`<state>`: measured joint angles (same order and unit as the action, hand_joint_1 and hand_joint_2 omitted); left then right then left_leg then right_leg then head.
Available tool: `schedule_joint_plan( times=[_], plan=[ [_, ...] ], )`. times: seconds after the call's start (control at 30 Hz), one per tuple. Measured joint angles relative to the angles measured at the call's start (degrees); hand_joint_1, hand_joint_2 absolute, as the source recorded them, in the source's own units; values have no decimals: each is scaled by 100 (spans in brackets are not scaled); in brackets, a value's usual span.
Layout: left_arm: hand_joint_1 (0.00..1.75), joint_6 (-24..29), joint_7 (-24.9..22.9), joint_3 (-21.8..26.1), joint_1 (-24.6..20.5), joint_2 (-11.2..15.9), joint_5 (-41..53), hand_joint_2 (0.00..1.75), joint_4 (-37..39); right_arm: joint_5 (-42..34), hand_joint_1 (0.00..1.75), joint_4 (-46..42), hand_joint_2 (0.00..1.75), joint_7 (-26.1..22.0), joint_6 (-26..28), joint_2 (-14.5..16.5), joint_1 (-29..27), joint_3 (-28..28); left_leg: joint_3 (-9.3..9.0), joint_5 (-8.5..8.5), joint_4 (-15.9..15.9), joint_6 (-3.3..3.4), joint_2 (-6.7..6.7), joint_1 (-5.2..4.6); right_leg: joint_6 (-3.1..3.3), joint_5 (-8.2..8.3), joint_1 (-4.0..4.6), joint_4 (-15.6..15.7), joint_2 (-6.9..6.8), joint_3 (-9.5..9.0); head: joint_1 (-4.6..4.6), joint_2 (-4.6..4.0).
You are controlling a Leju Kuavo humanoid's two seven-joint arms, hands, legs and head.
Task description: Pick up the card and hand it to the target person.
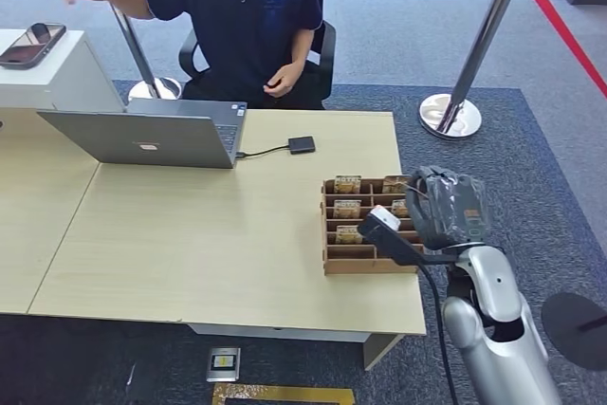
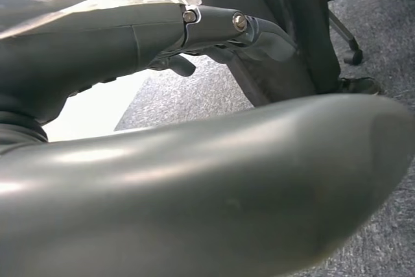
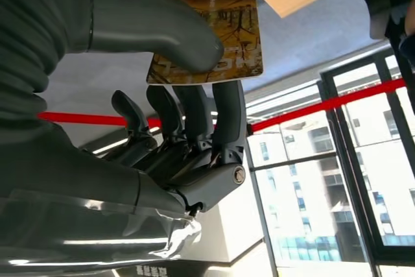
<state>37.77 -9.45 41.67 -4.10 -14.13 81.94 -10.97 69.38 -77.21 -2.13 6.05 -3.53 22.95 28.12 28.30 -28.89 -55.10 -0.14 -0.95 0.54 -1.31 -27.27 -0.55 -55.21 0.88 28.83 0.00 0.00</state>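
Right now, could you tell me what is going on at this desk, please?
The robot's right hand is pinching a card between its thumb and fingers, just by the wooden card box at the right end of the desk. Other cards sit in the box's slots. A seated person waits behind the desk, beside an open laptop; the card has not been handed over yet. The left hand holds nothing that I can see.

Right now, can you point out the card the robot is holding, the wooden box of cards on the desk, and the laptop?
card [image 3: 235, 30]: right wrist view, on its printed face beside the thumb.
wooden box [image 1: 358, 265]: head view, on its front wall.
laptop [image 1: 143, 139]: head view, on the lid's back.
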Motion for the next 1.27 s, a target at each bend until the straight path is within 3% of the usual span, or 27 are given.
schedule_joint_plan(
  times=[0.2, 0.37, 0.87, 0.93, 1.07, 1.1, 1.17, 1.27],
  plan=[
    [0, -21, -32, -96, -16, 8, 135, 0, -8, -188, 140, 1989, 175, 220, 50, 938, 1382, 408, -5, 1, 3, -3, 28, 1, 3, 8, 0, -3, 29, 5, 0, 0],
    [0, -42, -23, -203, -32, 23, 249, 0, 2, -20, 142, 3378, 175, 594, 398, 1525, 2041, 385, 1, 15, 4, -6, 20, 3, 8, 13, 2, -5, 16, 10, 0, 0],
    [0, -101, -78, -269, -50, 35, 321, 0, 24, 181, 137, 5078, 175, 760, 592, 1837, 2497, 251, 24, 24, 2, -2, -16, 4, 7, 13, 5, 0, -19, 17, 0, 0],
    [0, -91, -87, -281, -47, 44, 341, 0, 23, 199, 130, 5212, 175, 775, 611, 1826, 2509, 236, 23, 23, 1, -2, -21, 4, 6, 11, 4, 0, -22, 14, 0, 0],
    [0, -91, -82, -295, -45, 67, 370, 0, 25, 219, 24, 5334, 175, 783, 661, 1814, 2468, 220, 28, 25, 1, -2, -22, 4, 5, 14, 4, 1, -25, 19, 0, 0],
    [0, -91, -82, -299, -45, 71, 378, 0, 25, 229, 11, 5348, 175, 783, 680, 1814, 2460, 222, 29, 26, 1, -2, -22, 4, 5, 15, 5, 1, -24, 20, 0, 0],
    [0, -92, -78, -304, -45, 76, 387, 0, 26, 241, 0, 5353, 175, 783, 711, 1812, 2449, 224, 28, 24, 0, -2, -23, 4, 4, 13, 4, 0, -24, 18, 0, 0],
    [0, -85, -62, -301, -46, 78, 387, 0, 25, 236, 0, 5338, 175, 778, 782, 1808, 2439, 204, 32, 24, -1, -2, -21, 4, 5, 14, 5, 0, -23, 23, 0, 0]
  ],
)
